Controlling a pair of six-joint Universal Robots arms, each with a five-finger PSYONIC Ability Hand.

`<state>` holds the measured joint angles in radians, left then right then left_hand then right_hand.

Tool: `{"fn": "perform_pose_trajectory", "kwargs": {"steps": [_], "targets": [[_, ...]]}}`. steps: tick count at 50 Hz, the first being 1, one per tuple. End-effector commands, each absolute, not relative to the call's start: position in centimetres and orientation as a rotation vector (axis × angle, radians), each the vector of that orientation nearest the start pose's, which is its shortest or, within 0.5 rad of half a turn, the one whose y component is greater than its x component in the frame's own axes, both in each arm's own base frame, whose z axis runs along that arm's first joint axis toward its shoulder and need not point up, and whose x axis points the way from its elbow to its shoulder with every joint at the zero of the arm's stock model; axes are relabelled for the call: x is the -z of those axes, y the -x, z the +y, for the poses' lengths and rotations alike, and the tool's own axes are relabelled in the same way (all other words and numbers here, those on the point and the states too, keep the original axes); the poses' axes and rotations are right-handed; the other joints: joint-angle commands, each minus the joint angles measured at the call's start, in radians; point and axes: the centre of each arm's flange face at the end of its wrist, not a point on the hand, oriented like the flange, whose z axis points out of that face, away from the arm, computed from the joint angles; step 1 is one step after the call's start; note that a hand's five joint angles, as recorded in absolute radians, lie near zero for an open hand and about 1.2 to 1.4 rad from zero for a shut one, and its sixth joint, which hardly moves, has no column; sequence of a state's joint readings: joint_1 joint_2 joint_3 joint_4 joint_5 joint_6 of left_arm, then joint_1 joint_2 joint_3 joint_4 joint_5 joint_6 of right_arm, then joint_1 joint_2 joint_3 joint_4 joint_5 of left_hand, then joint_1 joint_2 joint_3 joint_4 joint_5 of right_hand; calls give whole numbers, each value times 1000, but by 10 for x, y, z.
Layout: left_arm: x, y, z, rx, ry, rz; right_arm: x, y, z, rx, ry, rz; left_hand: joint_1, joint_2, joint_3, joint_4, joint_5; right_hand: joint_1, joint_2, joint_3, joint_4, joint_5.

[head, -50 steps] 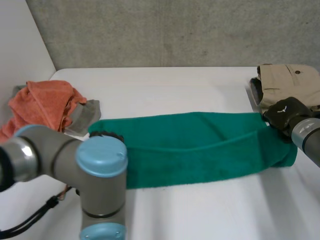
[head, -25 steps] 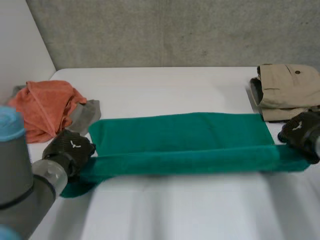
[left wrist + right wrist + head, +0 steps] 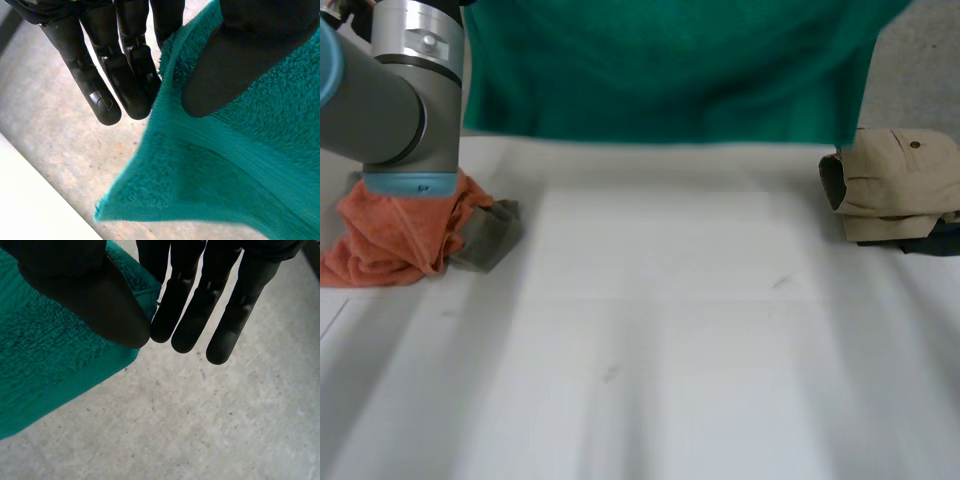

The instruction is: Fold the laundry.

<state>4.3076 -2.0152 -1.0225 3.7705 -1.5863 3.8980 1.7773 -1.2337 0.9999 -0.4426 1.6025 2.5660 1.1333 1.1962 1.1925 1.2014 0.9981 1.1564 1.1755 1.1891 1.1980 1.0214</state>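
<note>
A green towel (image 3: 665, 70) hangs spread in the air above the far side of the white table (image 3: 650, 340), its lower hem level across the head view. In the left wrist view my left hand (image 3: 245, 45) pinches the towel (image 3: 240, 165) near a corner between thumb and straight fingers (image 3: 125, 75). In the right wrist view my right hand (image 3: 95, 295) pinches the towel's (image 3: 45, 365) other top corner the same way, with the thumb pressed on the cloth and the fingers (image 3: 185, 315) behind it. My left arm (image 3: 405, 90) rises at the table's left.
An orange towel (image 3: 395, 230) with a grey cloth (image 3: 485, 235) lies crumpled at the table's left. Folded beige trousers (image 3: 895, 185) sit on a dark garment at the right edge. A concrete wall stands behind the table.
Both hands have lifted the green towel off the table and raised it high, so it now hangs open. The arms have swung up and away from the table's near side.
</note>
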Motion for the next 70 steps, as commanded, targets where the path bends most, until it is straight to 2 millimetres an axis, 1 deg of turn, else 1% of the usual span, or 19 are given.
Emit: {"fn": "perform_pose_trajectory", "kwargs": {"steps": [1, 6, 11, 14, 18, 21, 22, 28, 40, 44, 47, 49, 53, 57, 60, 64, 65, 68, 70], "targets": [[-341, 277, -344, 2446, -739, 1227, -375, -213, -370, 2980, 699, 1631, 263, 200, 204, 195, 224, 240, 221, 207, 198, 200], [-295, 270, -328, 2342, -841, 1395, -325, -212, -366, 2786, 833, 1818, 263, 200, 204, 195, 224, 240, 221, 207, 198, 200], [-227, 261, -305, 2184, -992, 1601, -266, -213, -348, 2534, 978, 1995, 263, 200, 204, 195, 224, 240, 221, 207, 198, 200], [-201, 258, -294, 2124, -1072, 1675, -244, -212, -340, 2440, 1020, 2054, 263, 200, 204, 195, 224, 240, 221, 207, 198, 200], [-143, 258, -280, 2001, -1240, 1816, -204, -211, -329, 2283, 1126, 2154, 263, 200, 204, 195, 224, 240, 221, 207, 198, 200], [-125, 255, -278, 1950, -1269, 1864, -189, -209, -328, 2235, 1184, 2199, 249, 186, 190, 181, 210, 240, 221, 207, 198, 200], [-120, 251, -280, 1925, -1263, 1881, -184, -207, -328, 2220, 1221, 2223, 141, 78, 82, 73, 102, 240, 221, 207, 198, 200], [-118, 236, -290, 1892, -1210, 1900, -181, -200, -330, 2219, 1285, 2259, -309, -372, -368, -377, -348, 240, 221, 207, 198, 200], [-126, 197, -307, 1841, -1072, 1912, -181, -189, -334, 2204, 1268, 2309, -421, -484, -480, -489, -460, 240, 221, 207, 198, 200], [-127, 195, -302, 1835, -1082, 1926, -180, -190, -334, 2200, 1274, 2309, -286, -349, -345, -354, -325, 240, 221, 207, 198, 200], [-131, 199, -294, 1858, -1127, 1925, -179, -190, -331, 2171, 1283, 2323, 261, 198, 202, 193, 222, 240, 221, 207, 198, 200], [-137, 200, -291, 1869, -1133, 1915, -177, -190, -328, 2132, 1289, 2341, 263, 200, 204, 195, 224, 240, 221, 207, 198, 200], [-158, 198, -276, 1865, -1140, 1917, -177, -190, -318, 2024, 1326, 2387, 263, 200, 204, 195, 224, 240, 221, 207, 198, 200], [-181, 193, -245, 1778, -1186, 1996, -195, -179, -301, 1900, 1483, 2458, 263, 200, 204, 195, 224, 240, 221, 207, 198, 200], [-184, 188, -221, 1656, -1262, 2067, -201, -163, -293, 1791, 1590, 2536, 263, 200, 204, 195, 224, 240, 221, 207, 198, 200], [-183, 178, -173, 1357, -1463, 2154, -205, -136, -262, 1390, 1876, 2635, 263, 200, 204, 195, 224, 240, 221, 207, 198, 200], [-181, 173, -153, 1216, -1566, 2165, -205, -133, -258, 1333, 1894, 2641, 263, 200, 204, 195, 224, 240, 221, 207, 198, 200], [-181, 167, -129, 1066, -1695, 2152, -205, -122, -249, 1188, 1945, 2655, 263, 200, 204, 195, 224, 240, 221, 207, 198, 200], [-183, 167, -126, 1060, -1728, 2115, -205, -120, -251, 1197, 1920, 2661, 263, 200, 204, 195, 224, 240, 221, 207, 198, 200]]}}
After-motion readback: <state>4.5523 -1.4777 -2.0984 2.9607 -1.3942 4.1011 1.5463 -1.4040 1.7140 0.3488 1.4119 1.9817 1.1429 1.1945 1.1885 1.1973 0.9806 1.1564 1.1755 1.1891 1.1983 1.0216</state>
